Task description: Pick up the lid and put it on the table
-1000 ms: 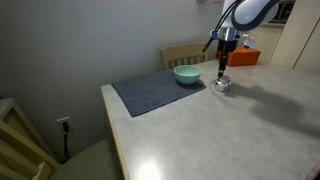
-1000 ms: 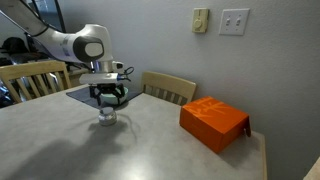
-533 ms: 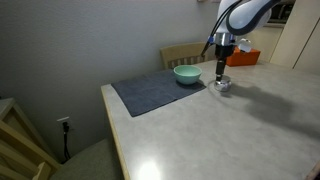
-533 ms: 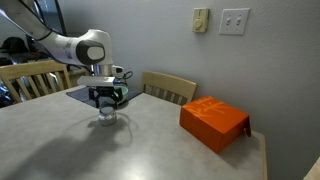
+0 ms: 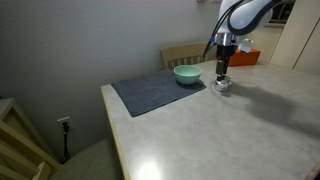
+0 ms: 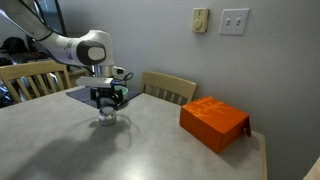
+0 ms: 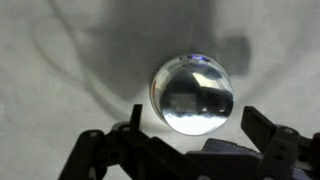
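The lid [image 7: 192, 95] is a small round shiny silvery disc seen from above in the wrist view. In both exterior views it shows as a small silvery object [image 5: 221, 86] [image 6: 106, 117] standing on the table [image 5: 230, 135] [image 6: 150, 155]; I cannot tell lid from pot there. My gripper [image 7: 198, 128] hangs just above it [image 5: 222, 74] [image 6: 108, 102], pointing straight down. It is open and empty, with one finger [image 7: 262, 125] on each side of the lid and not touching it.
A teal bowl [image 5: 186, 74] sits on a dark grey mat [image 5: 150, 93] beside the lid. An orange box [image 6: 213, 122] [image 5: 243, 57] lies further along the table. Wooden chairs [image 5: 185, 53] [image 6: 168, 87] stand at the table's far edge.
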Robot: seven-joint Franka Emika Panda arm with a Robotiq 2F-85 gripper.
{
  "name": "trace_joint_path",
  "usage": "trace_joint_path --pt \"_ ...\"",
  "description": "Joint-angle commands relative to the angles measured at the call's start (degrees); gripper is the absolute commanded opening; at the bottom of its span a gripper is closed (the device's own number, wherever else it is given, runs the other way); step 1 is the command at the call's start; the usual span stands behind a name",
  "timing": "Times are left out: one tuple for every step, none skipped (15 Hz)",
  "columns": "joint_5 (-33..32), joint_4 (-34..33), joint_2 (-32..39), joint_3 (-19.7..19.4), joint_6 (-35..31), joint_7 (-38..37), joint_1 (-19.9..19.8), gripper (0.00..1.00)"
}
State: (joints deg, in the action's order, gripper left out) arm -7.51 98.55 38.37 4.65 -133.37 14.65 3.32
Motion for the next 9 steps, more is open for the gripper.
trace_joint_path --pt "0.8 2.0 -1.7 -0.1 1.4 -0.5 -1.0 1.0" --pt "1.3 1.9 -1.5 0.3 1.9 0.6 -1.6 1.0" --pt "2.0 1.5 -1.2 0.9 2.9 1.8 -2.2 1.0" --pt "2.5 1.2 -1.0 1.1 3.9 2.3 -2.5 1.0" --pt "2.8 1.0 -0.8 1.2 4.7 2.7 -2.6 1.0" --pt "3.1 0.7 -0.6 1.2 5.7 2.9 -2.6 1.0" --pt "3.2 0.5 -0.5 1.3 6.4 3.2 -2.6 1.0" --pt "3.2 0.4 -0.4 1.2 6.9 3.4 -2.5 1.0" --pt "3.1 0.3 -0.3 1.2 7.2 3.6 -2.4 1.0"
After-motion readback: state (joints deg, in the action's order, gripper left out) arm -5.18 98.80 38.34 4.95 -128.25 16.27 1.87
